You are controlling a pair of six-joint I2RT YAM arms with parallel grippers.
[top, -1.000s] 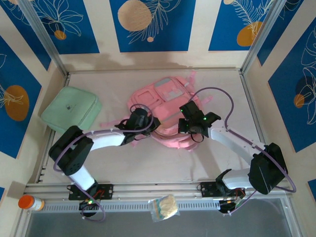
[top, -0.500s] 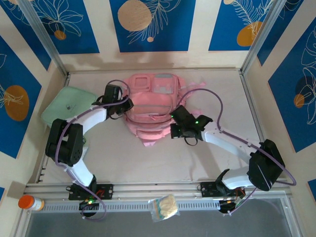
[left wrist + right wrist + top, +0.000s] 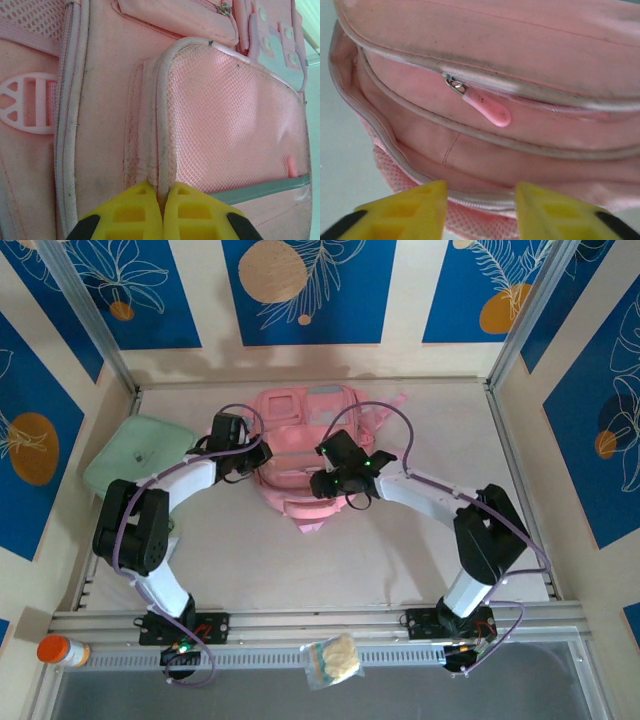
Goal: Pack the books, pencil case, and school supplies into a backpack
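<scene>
Pink backpack (image 3: pixel 300 425) pinched by left hand (image 3: pixel 161 189); right hand (image 3: pixel 480 194) open.

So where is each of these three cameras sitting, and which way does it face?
Top external: fixed above and behind the bases, looking down at the table; the left arm and right arm both reach the backpack.
Left wrist: on that wrist, facing the mesh pocket; the left gripper pinches its piped edge.
Right wrist: facing the zipper pull; the right gripper stands open.
Shared: all three views show the backpack.
</scene>
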